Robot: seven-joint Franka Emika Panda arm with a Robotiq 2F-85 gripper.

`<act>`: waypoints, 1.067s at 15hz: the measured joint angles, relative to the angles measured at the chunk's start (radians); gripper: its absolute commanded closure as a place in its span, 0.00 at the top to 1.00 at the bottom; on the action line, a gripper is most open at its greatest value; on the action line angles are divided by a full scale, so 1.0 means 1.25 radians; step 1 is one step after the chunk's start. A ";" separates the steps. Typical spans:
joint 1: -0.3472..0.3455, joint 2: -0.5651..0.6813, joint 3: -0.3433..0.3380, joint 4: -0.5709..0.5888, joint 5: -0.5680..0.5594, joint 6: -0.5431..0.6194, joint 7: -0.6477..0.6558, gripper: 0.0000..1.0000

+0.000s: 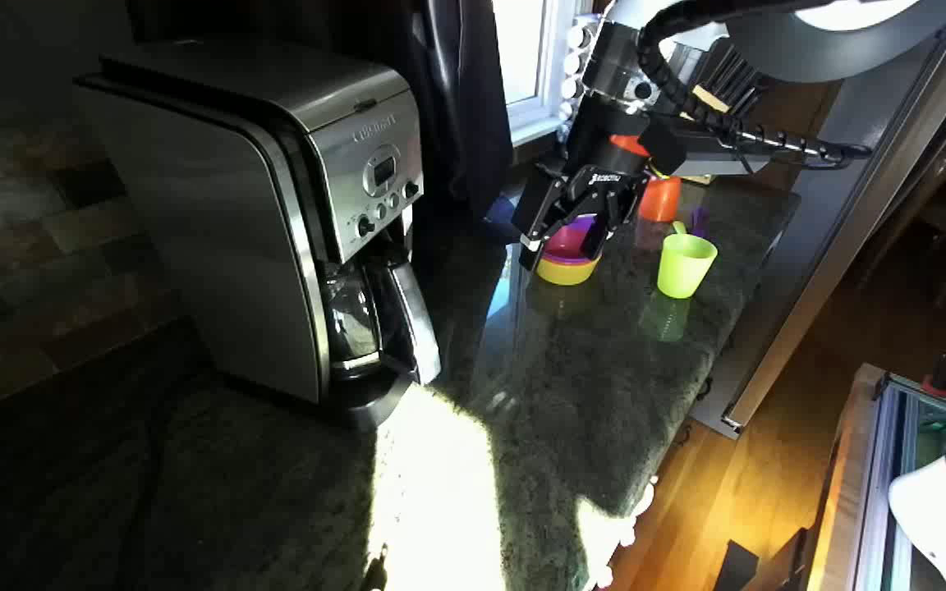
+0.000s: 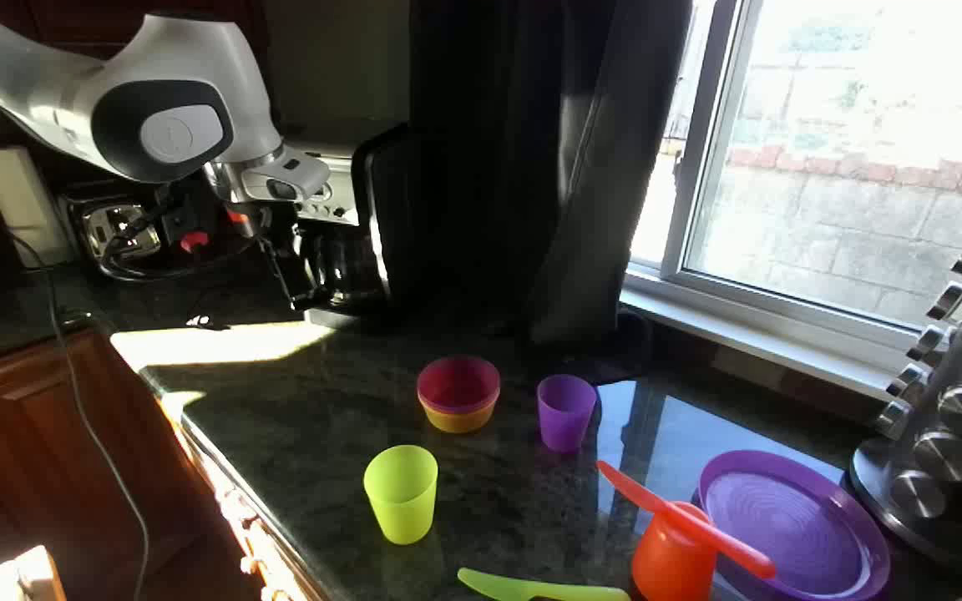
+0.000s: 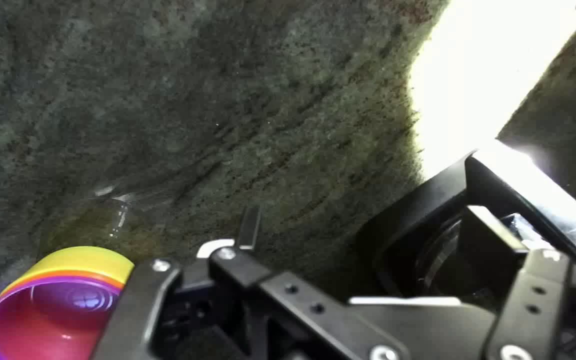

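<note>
Fingers [image 3: 488, 250] wide apart, downward at a slant over the counter [image 3: 268, 100]

The wrist view's bottom edge crops the stacked bowls [image 3: 58, 305].

Nested bowls [image 2: 458, 396] stand on the counter [image 2: 301, 434] between the coffee maker [image 1: 276, 222] and a cup [image 2: 566, 413].

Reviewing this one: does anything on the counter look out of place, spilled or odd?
Yes, in an exterior view: the orange cup appears upside down, narrow end up, with an orange knife lying across it, whereas the green cup and purple cup stand upright. No spill or damage stands out.
</note>
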 measured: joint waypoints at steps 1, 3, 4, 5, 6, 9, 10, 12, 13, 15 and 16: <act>0.000 0.000 0.000 0.000 0.000 0.000 0.000 1.00; 0.000 0.000 0.000 0.000 0.000 0.000 0.000 1.00; 0.000 0.000 0.000 0.000 0.000 0.000 0.000 1.00; 0.000 0.000 -0.001 0.000 -0.001 0.000 0.000 1.00; -0.001 0.000 -0.005 0.001 -0.001 0.000 0.006 1.00; -0.021 0.001 -0.042 0.010 0.007 0.000 0.053 1.00; -0.032 -0.001 -0.061 0.011 0.012 0.000 0.061 1.00; -0.057 -0.007 -0.098 0.012 0.024 -0.004 0.076 1.00; -0.072 -0.011 -0.114 0.012 0.025 -0.011 0.088 1.00; -0.105 -0.020 -0.141 0.012 0.025 -0.033 0.116 1.00; -0.123 -0.024 -0.155 0.012 0.025 -0.045 0.130 1.00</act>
